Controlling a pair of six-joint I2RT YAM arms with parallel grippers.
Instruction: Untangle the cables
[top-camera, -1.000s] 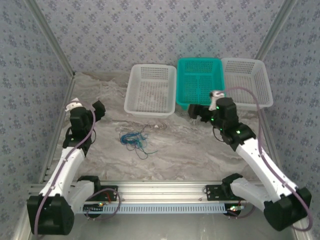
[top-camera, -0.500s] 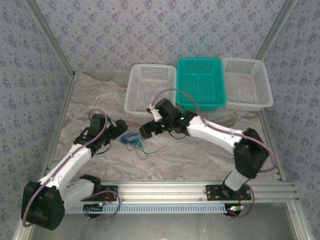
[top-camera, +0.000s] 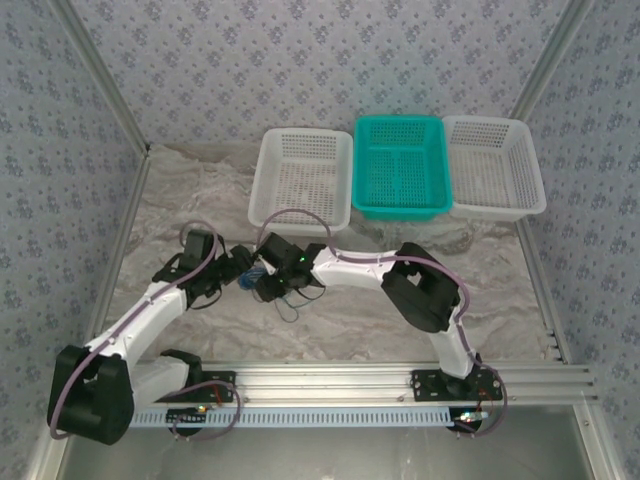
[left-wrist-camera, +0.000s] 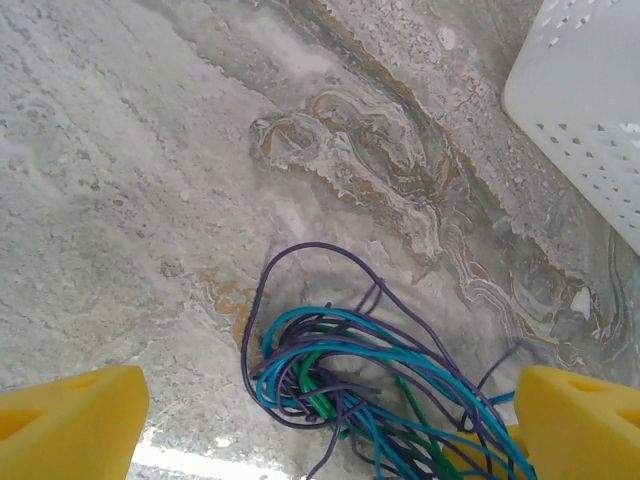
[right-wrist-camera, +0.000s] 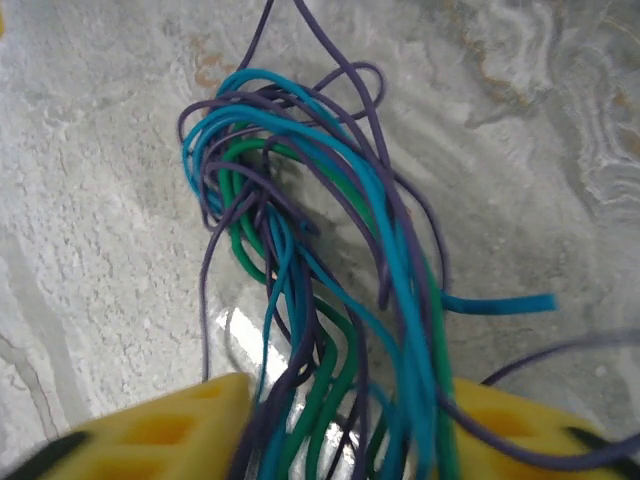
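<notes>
Nearest the arm bases, both arms reached inward to one spot on the marbled table (top-camera: 180, 200), left of centre. The cables (right-wrist-camera: 330, 250) lay there in a single tangle of blue, teal-green and dark purple strands, squarely between the two grippers.

In the overhead view the left gripper (left-wrist-camera: 325, 425) sat at about 9 o'clock of the tangle and the right gripper (right-wrist-camera: 340, 430) at about 4 o'clock, both close to it. The right arm was nearer.

The left gripper's yellow fingers (left-wrist-camera: 70, 420) stood wide apart and held nothing. In its wrist view the knot sat low between them, with one purple loop arching toward 12 o'clock.

The right gripper's fingers (right-wrist-camera: 160, 435) were drawn narrow. The strands filled the gap from pad to pad, so it looked like a pinch on the bundle's near end.

From that pinch the bundle's long axis ran from 6 o'clock up to 11 o'clock, ending in a crowded head of loops. A cut blue end stuck out toward 3 o'clock.

My judgement is that the next move turns on this line. The right gripper had the tail and the open left faced the looped head, so pulling apart along the axis would draw the strands out.

Farther off, at 12 o'clock, a white basket (top-camera: 300, 133), a teal basket (top-camera: 400, 120) and a second white basket (top-camera: 490, 120) stood in a row, well apart from the cables.
</notes>
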